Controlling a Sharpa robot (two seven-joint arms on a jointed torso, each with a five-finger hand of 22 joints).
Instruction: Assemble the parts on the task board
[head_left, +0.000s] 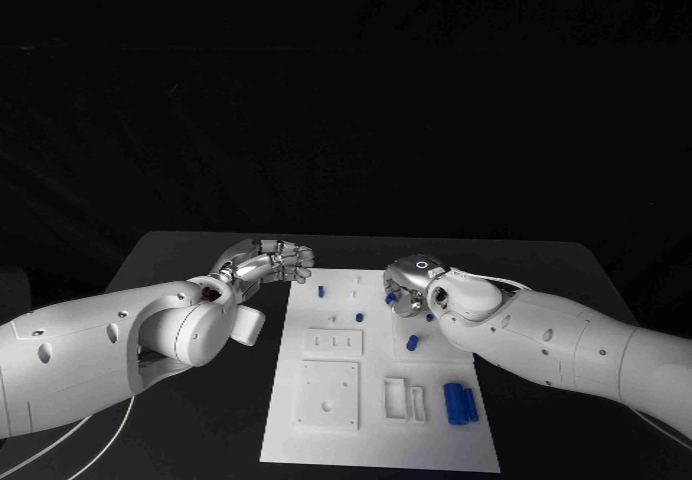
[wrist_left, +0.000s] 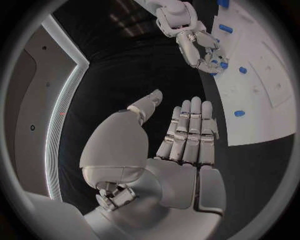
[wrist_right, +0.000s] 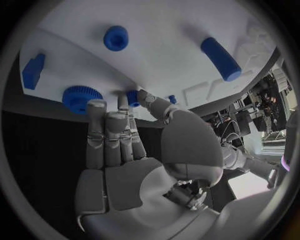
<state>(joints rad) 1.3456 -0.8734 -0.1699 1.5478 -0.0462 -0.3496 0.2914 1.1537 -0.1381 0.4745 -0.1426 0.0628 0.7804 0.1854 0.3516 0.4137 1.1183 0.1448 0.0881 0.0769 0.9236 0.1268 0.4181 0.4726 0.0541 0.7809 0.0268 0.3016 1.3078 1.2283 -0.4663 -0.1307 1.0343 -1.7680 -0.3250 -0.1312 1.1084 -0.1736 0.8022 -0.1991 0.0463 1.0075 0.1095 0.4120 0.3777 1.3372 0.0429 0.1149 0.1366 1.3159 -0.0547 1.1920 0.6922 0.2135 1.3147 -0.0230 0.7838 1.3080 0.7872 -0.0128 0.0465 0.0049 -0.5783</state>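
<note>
Reaching over the far end of the white task board (head_left: 325, 425), right hand (head_left: 408, 283) with fingers loosely curled, holding a small blue piece, fingertips just beside a small blue gear (wrist_right: 78, 98), while left hand (head_left: 270, 260) hovers released off the board's far left corner.

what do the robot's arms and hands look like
Both arms are glossy white rounded shells with small dark round holes. The left hand and right hand are silver metal with segmented fingers and smooth pale grey palm plates. A thin white cable trails beside the left arm.
</note>
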